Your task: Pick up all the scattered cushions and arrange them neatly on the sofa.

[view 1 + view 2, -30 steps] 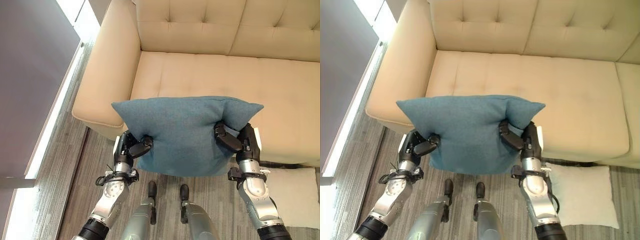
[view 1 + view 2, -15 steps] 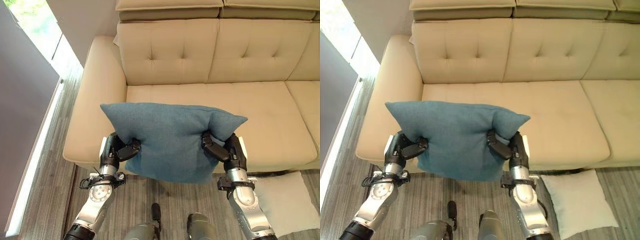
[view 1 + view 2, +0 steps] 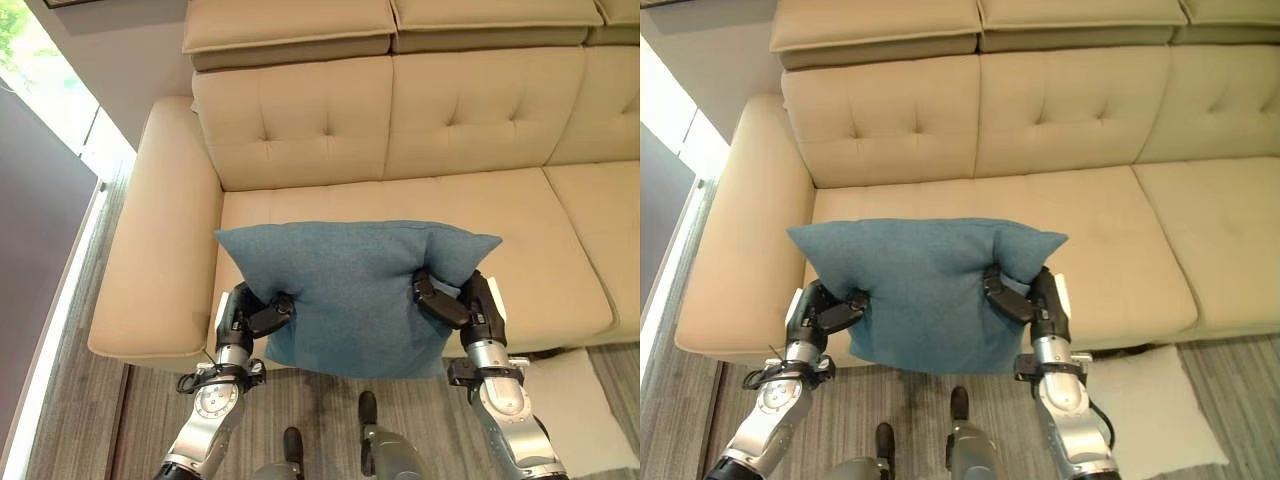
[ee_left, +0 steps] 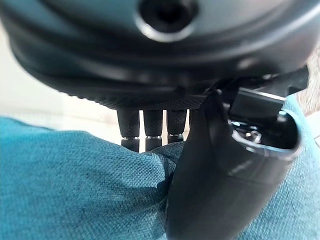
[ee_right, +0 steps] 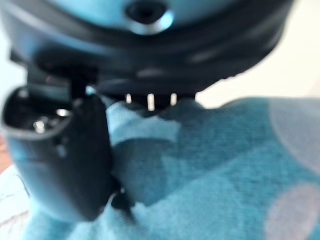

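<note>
Carried closer over the beige tufted sofa, the teal fabric cushion is pinched by left hand and right hand; it should be kept level at frame centre.

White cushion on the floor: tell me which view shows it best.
The right eye view: the white cushion lies on the floor before the sofa, by the right arm, almost whole. The left eye view catches its part at the lower right edge. The wrist views show the teal cushion instead.

Cushion: teal woven cloth, matt, coarse grain visible where pinched against the fingers, which are dark, smooth and slightly shiny. Sofa: beige, smooth, tufted upholstery. Floor: grey wood-grain planks.
</note>
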